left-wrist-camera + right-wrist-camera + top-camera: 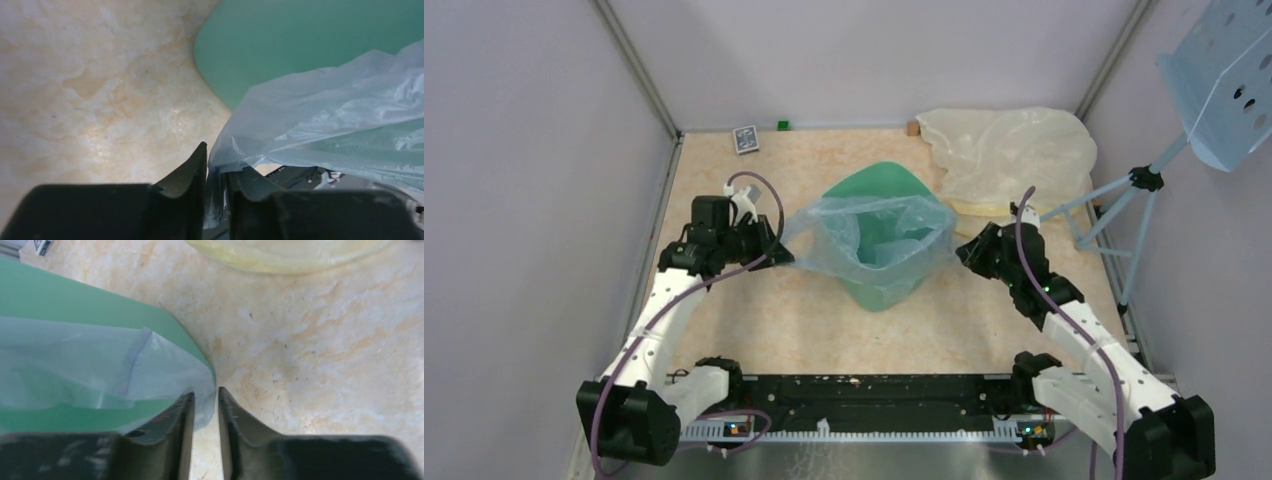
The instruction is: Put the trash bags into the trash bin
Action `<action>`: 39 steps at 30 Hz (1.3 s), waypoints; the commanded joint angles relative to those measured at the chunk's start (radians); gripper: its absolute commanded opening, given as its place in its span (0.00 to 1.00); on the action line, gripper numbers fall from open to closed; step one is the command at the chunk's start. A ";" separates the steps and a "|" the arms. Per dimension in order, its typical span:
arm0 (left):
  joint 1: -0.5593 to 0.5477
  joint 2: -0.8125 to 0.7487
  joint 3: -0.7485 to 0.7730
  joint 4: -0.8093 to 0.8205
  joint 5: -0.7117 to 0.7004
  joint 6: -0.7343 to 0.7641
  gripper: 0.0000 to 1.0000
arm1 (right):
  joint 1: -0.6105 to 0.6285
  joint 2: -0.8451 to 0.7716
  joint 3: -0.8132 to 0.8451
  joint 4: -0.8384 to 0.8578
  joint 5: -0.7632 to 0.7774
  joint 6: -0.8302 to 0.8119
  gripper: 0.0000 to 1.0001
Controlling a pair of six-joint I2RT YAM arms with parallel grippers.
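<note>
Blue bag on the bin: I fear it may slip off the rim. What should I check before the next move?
1. Blue bag spread across the mouth of the bin: ok.
2. Left hand pinching the bag: ok, film fills the gap between its fingers.
3. Right hand pinching the bag: cannot tell, only the bag's edge reaches its gap.
4. Bag seated down inside the bin: cannot tell.
5. Cream bag apart from the bin: ok, it lies at the far right.
</note>
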 commanded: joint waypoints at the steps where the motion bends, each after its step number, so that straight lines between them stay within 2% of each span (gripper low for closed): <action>1: 0.010 -0.062 0.079 0.028 -0.103 0.032 0.30 | -0.011 -0.087 0.082 -0.018 0.043 -0.138 0.33; 6: 0.010 -0.136 0.082 0.031 -0.191 0.052 0.53 | -0.011 -0.151 0.136 -0.042 0.031 -0.308 0.40; 11: 0.010 -0.214 0.090 0.042 -0.276 0.095 0.71 | -0.012 -0.196 0.205 0.041 -0.222 -0.534 0.40; 16: 0.009 -0.316 0.016 0.242 -0.025 0.233 0.84 | -0.012 -0.098 0.387 0.009 -0.441 -0.782 0.45; 20: 0.009 -0.361 -0.091 0.473 0.033 0.241 0.84 | -0.012 0.068 0.601 -0.086 -0.579 -0.900 0.46; 22: 0.009 -0.340 -0.101 0.497 0.036 0.256 0.84 | -0.010 0.146 0.683 -0.130 -0.724 -0.937 0.50; 26: 0.009 -0.245 -0.062 0.454 0.088 0.309 0.83 | 0.011 0.259 0.801 -0.193 -0.813 -1.025 0.57; 34: 0.009 -0.156 -0.061 0.484 0.158 0.292 0.78 | 0.121 0.499 1.022 -0.442 -0.749 -1.215 0.57; 36: 0.009 -0.139 -0.066 0.498 0.156 0.276 0.71 | 0.142 0.528 1.037 -0.466 -0.724 -1.244 0.56; 39: 0.009 -0.099 -0.055 0.504 0.145 0.252 0.55 | 0.151 0.554 1.039 -0.465 -0.711 -1.258 0.52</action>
